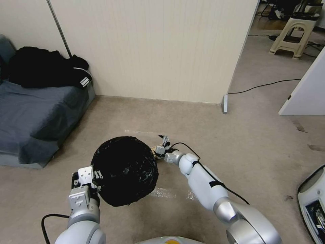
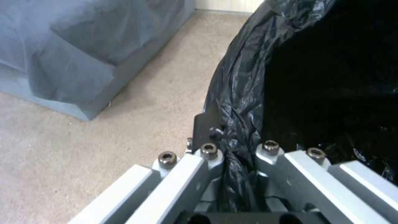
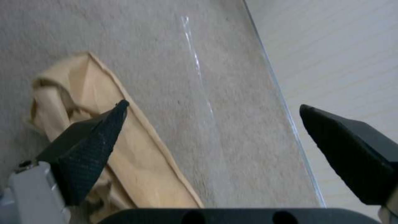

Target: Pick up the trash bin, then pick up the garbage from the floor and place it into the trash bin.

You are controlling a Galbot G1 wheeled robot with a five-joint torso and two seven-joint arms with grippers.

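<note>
Left gripper [image 1: 88, 179]: nearest, clamped on the bag-covered rim of the trash bin [image 1: 125, 169].
Trash bin: held up off the floor [image 1: 257, 142], black liner facing up.
Right gripper [image 1: 164, 144]: beyond the bin, low over the carpet, fingers [image 3: 89, 146] spread wide.
Garbage [image 3: 99, 140]: crumpled tan paper on the floor, under one finger.

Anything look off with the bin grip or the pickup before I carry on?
One thing: the right gripper is open low over the floor, but the tan paper lies off to one side by one finger, not centred between them. The left gripper is clamped on the trash bin rim and liner; that looks fine.
</note>
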